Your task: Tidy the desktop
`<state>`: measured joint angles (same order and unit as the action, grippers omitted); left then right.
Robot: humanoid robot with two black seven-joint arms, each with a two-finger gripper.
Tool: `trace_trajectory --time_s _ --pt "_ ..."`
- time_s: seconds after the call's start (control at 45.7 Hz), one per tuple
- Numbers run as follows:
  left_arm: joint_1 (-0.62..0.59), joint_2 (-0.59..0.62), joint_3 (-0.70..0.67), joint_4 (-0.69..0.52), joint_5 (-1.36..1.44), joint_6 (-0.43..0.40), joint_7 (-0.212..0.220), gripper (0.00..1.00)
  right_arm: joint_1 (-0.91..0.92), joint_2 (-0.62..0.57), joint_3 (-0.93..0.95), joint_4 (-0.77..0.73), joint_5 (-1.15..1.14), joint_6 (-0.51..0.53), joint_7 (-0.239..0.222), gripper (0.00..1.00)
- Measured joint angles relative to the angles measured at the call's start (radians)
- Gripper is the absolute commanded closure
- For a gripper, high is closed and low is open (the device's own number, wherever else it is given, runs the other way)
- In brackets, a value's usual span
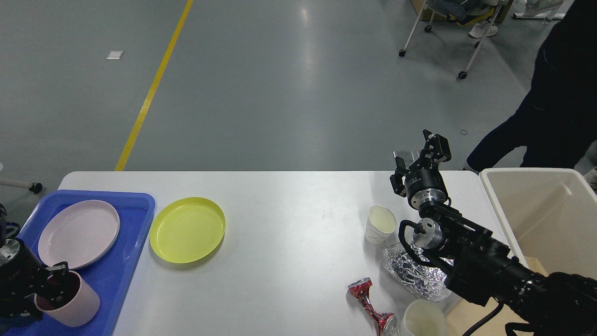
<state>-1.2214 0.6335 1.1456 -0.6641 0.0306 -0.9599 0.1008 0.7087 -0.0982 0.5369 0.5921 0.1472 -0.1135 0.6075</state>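
Desktop lengthwise left-right (white)

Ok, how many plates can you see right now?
2. A pink plate lies in the blue tray at the desktop's left end. A yellow plate sits on the desktop just right of the tray. None seems hidden.
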Motion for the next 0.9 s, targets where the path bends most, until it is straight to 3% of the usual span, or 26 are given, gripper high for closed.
trace_trajectory --time_s 0.088,0.197,0.569,0.898 --pt "-0.005 0.000 -0.002 0.000 -0.001 0.000 -0.002 0.16 0.000 0.000 0.000 0.000 0.000 0.000 0.000 0.00" --pt "-0.024 0.000 0.008 -0.002 -0.001 0.000 -0.002 0.11 0.000 0.000 0.000 0.000 0.000 0.000 0.000 0.00" --pt "-0.207 0.001 0.190 -0.041 0.000 0.000 -0.017 0.08 0.000 0.000 0.000 0.000 0.000 0.000 0.000 0.00" --pt "-0.350 -0.096 0.197 -0.042 -0.020 0.000 -0.021 0.06 0.000 0.000 0.000 0.000 0.000 0.000 0.000 0.00"
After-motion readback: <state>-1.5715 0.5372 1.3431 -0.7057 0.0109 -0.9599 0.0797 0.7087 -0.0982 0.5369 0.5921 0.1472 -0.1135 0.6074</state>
